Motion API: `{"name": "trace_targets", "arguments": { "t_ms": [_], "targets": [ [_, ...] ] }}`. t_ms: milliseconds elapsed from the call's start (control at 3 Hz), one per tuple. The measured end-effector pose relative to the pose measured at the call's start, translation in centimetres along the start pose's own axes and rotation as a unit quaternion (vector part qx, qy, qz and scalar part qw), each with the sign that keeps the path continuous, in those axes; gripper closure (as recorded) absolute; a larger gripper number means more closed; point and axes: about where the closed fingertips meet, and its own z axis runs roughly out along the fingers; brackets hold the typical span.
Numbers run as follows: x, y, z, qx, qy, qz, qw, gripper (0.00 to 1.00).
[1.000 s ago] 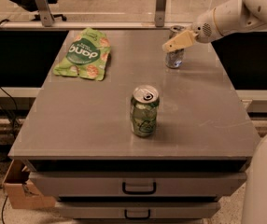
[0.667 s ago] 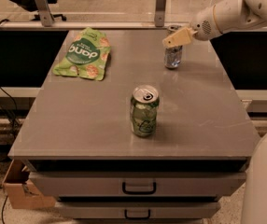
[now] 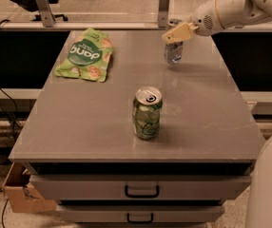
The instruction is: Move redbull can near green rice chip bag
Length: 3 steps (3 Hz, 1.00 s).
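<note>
The redbull can (image 3: 173,52), slim and silver-blue, is at the table's far right part. My gripper (image 3: 176,33) comes in from the right and is shut on the can's top, holding it upright just above the table surface. The green rice chip bag (image 3: 85,54) lies flat at the far left of the table, well to the left of the can.
A wider green soda can (image 3: 147,113) stands upright in the middle of the grey table (image 3: 79,127), nearer the front. Drawers (image 3: 140,190) sit below the front edge. A cardboard box (image 3: 19,194) is on the floor at left. A rail post (image 3: 163,4) stands behind the table.
My gripper and the redbull can have moved together slightly up and to the left. The green soda can and the chip bag have not moved.
</note>
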Motion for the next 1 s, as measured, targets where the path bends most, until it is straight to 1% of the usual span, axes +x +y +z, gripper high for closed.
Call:
{"name": "trace_targets", "arguments": {
  "t_ms": [333, 667, 1000],
  "targets": [
    [0.0, 0.0, 0.0, 0.000, 0.000, 0.000, 1.0000, 1.00],
    [-1.5, 1.2, 1.2, -0.011, -0.023, -0.006, 0.9997, 1.00],
    [-5.0, 4.7, 4.0, -0.038, -0.053, -0.034, 0.9973, 1.00]
  ]
}}
